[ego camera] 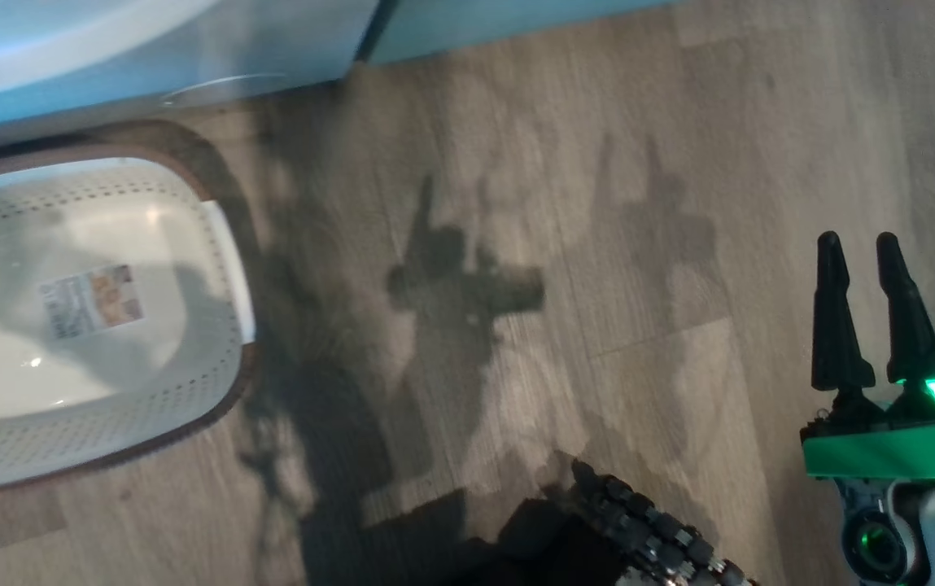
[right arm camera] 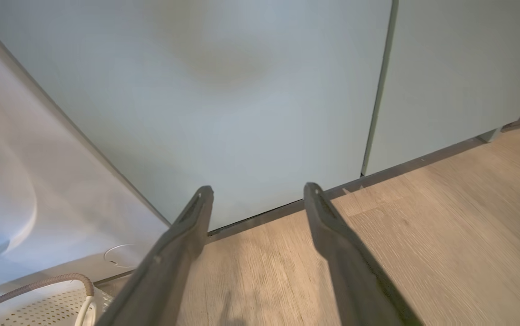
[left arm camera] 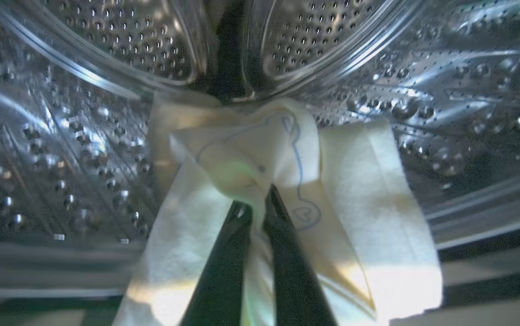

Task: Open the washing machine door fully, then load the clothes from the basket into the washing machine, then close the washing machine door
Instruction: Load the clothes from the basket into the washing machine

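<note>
In the left wrist view my left gripper (left arm camera: 257,199) is shut on a pale yellow-cream garment (left arm camera: 355,190) with thin blue lines, held inside the steel drum of the washing machine (left arm camera: 60,149). The cloth drapes over and around both fingers toward the drum's lower lip. The cream basket (ego camera: 109,407) with its brown rim lies on the floor at the head view's left, holding no clothes, its bottom label (ego camera: 93,299) showing. The basket's corner (right arm camera: 56,305) also shows beside the white washing machine front (right arm camera: 38,203). My right gripper (ego camera: 870,244) hovers open over the wood floor, nothing between its fingers (right arm camera: 196,213).
Pale green cabinet panels (right arm camera: 264,90) stand right of the machine, with a toe gap at the floor. Wood floor (ego camera: 638,203) stretches between the basket and my right arm. A dark ribbed cable (ego camera: 654,529) of my body lies at the head view's bottom.
</note>
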